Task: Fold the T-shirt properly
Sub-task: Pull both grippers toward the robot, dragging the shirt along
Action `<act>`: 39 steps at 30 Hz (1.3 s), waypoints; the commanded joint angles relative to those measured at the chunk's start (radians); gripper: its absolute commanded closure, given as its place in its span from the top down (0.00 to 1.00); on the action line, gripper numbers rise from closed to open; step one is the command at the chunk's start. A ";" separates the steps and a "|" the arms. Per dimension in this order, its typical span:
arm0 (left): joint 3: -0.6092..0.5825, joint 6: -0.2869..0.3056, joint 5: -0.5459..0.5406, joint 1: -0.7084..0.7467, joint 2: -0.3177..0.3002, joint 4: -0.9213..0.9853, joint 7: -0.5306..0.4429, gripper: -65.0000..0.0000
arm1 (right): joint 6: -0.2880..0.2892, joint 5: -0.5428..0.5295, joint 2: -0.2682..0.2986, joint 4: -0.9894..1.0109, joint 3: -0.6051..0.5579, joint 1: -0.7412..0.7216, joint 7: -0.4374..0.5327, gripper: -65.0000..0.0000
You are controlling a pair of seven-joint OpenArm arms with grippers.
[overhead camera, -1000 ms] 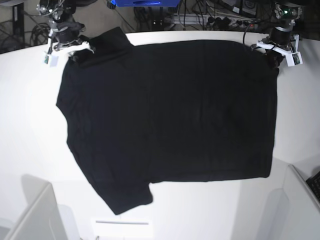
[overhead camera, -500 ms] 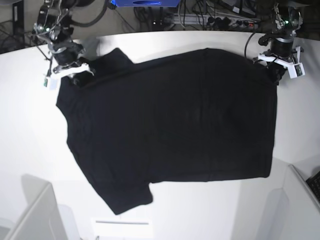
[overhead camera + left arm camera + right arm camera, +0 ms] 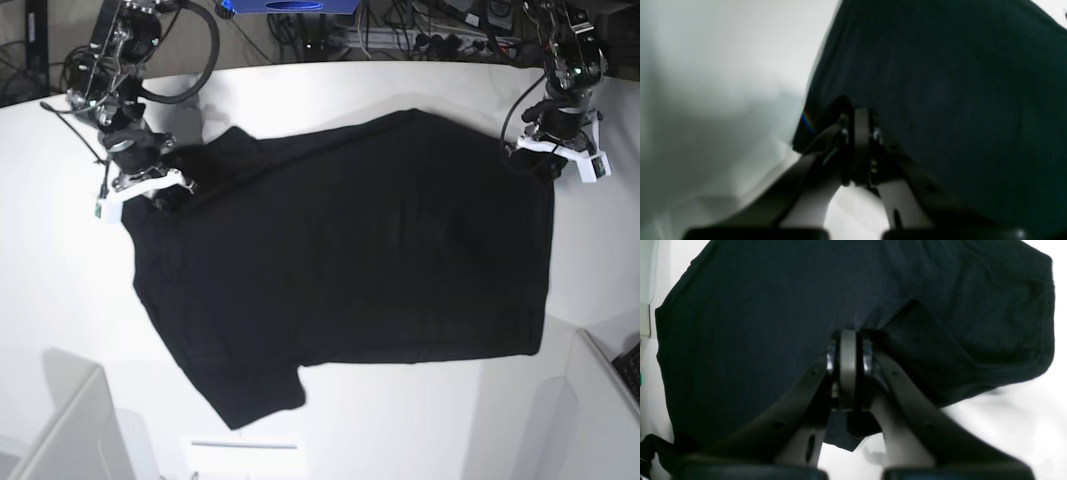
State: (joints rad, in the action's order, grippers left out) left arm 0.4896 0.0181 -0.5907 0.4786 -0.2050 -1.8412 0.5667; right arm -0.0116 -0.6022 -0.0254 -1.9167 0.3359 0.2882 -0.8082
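Observation:
The black T-shirt point(image 3: 340, 260) lies spread on the white table point(image 3: 60, 300), plain side up, with no print showing. One sleeve points to the front right and the other lies at the back right. My right gripper point(image 3: 150, 193) is shut on the shirt at the back right, near that sleeve. The right wrist view shows its jaws point(image 3: 847, 335) closed with black cloth point(image 3: 756, 323) bunched between them. My left gripper point(image 3: 548, 163) is shut on the shirt's back left corner. In the left wrist view it point(image 3: 860, 115) pinches the cloth's point(image 3: 940, 83) edge.
A grey-white box point(image 3: 70, 430) stands at the front left and another point(image 3: 605, 400) at the front right. A white strip point(image 3: 245, 445) lies near the front edge. Cables and a blue object point(image 3: 290, 5) sit behind the table.
Both grippers have moved toward the front of the table, holding the shirt's far edge. The right gripper's side has come further, and the far edge now slants.

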 commanded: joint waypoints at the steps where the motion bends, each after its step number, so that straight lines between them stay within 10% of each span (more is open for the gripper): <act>1: 0.007 0.004 0.015 -0.005 -0.011 -0.016 -0.015 0.00 | 0.002 -0.011 0.008 -0.007 0.001 -0.020 0.019 0.00; 14: -0.002 0.004 0.263 -0.100 0.045 -0.015 0.042 0.00 | 0.002 -0.011 0.008 0.145 -0.002 -0.148 0.019 0.00; 39: 0.007 0.004 0.332 -0.246 0.060 0.070 0.049 0.00 | 0.002 -0.011 0.006 0.311 -0.001 -0.349 0.025 0.00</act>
State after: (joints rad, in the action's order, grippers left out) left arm 0.4904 0.0261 -0.2619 0.2405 -0.1356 -1.7554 0.6407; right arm -0.0120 -0.5991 -0.0223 -1.5909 0.3340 -0.0425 -0.8021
